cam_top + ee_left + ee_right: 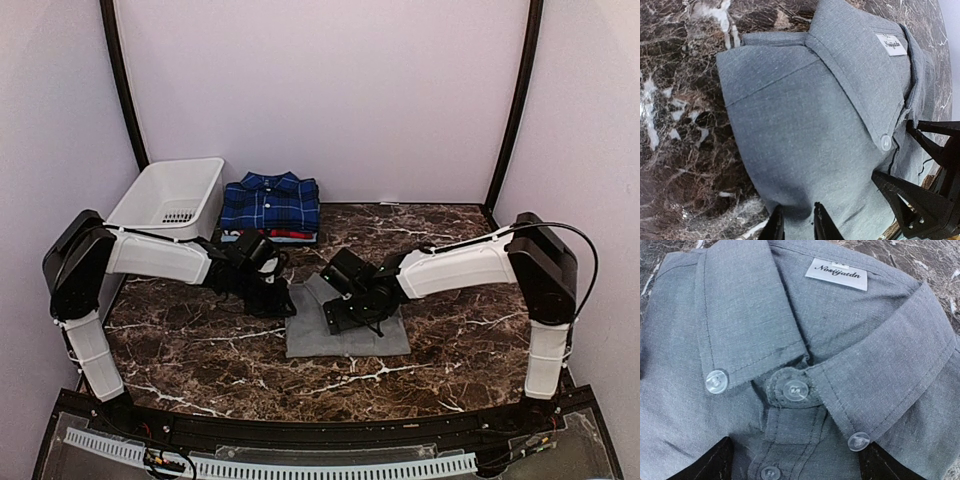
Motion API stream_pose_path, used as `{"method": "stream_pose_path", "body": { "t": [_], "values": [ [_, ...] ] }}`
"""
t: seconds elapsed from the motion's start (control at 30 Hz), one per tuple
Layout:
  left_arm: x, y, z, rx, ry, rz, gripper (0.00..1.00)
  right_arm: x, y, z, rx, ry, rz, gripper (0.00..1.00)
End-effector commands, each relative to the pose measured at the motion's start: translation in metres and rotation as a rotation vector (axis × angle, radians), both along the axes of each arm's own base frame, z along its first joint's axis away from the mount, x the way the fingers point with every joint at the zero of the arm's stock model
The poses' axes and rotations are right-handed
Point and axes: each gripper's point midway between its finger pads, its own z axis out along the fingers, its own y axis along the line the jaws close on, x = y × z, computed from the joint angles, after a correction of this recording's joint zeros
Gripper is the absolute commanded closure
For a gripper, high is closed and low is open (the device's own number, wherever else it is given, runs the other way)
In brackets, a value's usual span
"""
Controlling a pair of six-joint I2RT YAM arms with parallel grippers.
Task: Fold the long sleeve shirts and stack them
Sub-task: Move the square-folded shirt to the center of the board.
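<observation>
A plain light grey long sleeve shirt [350, 333] lies folded on the marble table, collar and label [836, 274] up. My left gripper [274, 299] is at the shirt's left edge. In the left wrist view its narrow jaws [798, 214] are slightly open, with no fold of the grey cloth between them. My right gripper [346, 312] hovers over the collar and button placket, open [797, 465], with its fingertips [715, 462] wide apart on either side of the placket. At the back, a dark blue plaid shirt [270, 202] lies folded on top of a shirt with red and white edges [288, 236].
A white plastic basket [170, 195] stands at the back left, next to the stack. Dark marble table [200, 345] surrounds the grey shirt. The right gripper's black fingers [920, 202] show at the right of the left wrist view.
</observation>
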Motion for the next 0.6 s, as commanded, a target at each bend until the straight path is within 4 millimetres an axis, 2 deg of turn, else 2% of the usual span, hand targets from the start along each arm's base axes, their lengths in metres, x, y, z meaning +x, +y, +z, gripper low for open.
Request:
{"method": "stream_pose_path", "body": {
  "t": [0.0, 0.23, 0.33, 0.57],
  "values": [
    [0.007, 0.003, 0.015, 0.016, -0.054, 0.003, 0.76, -0.002, -0.020, -0.018, -0.112, -0.003, -0.032, 0.15],
    [0.025, 0.016, 0.049, 0.035, -0.158, 0.062, 0.60, -0.002, -0.055, -0.020, -0.180, -0.036, -0.073, 0.12],
    [0.035, 0.023, 0.055, 0.035, -0.176, 0.092, 0.57, 0.001, -0.075, -0.019, -0.183, -0.042, -0.091, 0.12],
    [0.057, 0.024, 0.061, 0.023, -0.191, 0.129, 0.55, 0.007, -0.129, -0.021, -0.226, -0.061, -0.139, 0.11]
  ]
}}
